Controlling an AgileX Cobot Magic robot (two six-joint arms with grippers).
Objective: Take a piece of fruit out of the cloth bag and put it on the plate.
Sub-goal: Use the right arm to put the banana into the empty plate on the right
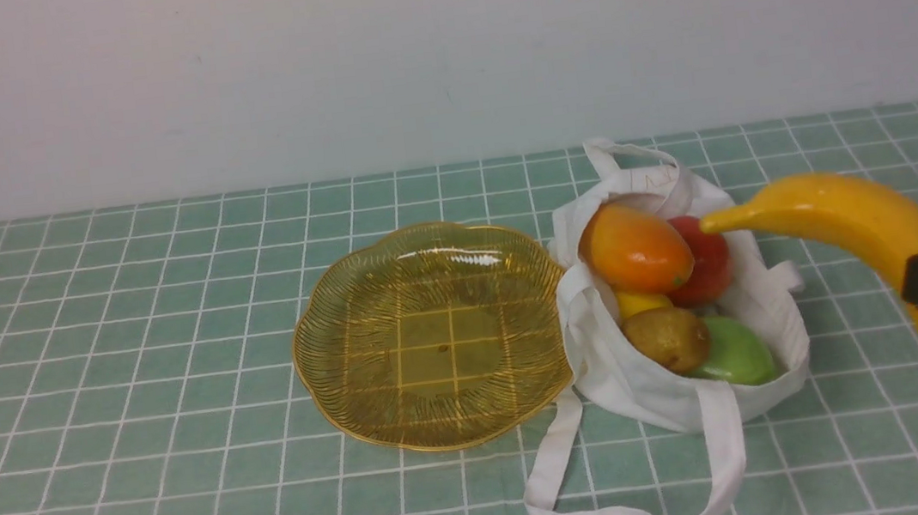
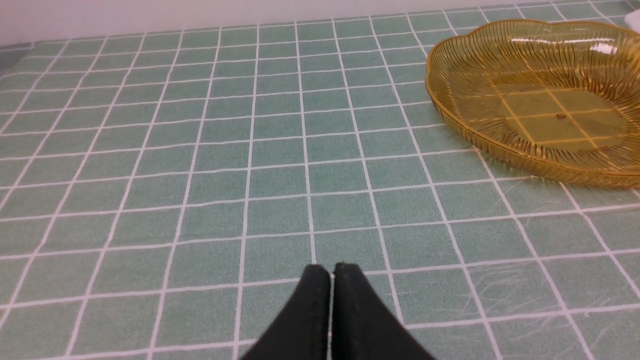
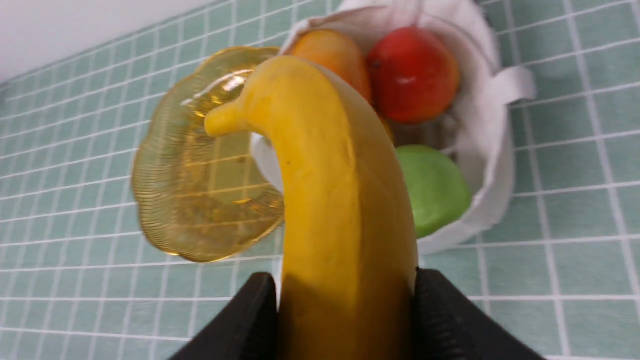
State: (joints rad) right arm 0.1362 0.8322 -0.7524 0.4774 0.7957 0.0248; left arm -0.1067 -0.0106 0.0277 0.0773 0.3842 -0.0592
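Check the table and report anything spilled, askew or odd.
Nothing is spilled or broken. The bag slumps open beside the plate, its straps sprawled across the table, with fruit inside. The one thing off the table is the banana, held aloft in the right jaws to the right of the bag.

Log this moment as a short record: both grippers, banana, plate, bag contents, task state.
right gripper: shut on banana, lifted, right of the cloth bag
left gripper: shut, holding nothing, over the tablecloth
plate: empty, beside the bag on its left
bag contents: mango, red fruit, yellow fruit, brown pear, green fruit
task state: banana out of bag, not yet on plate
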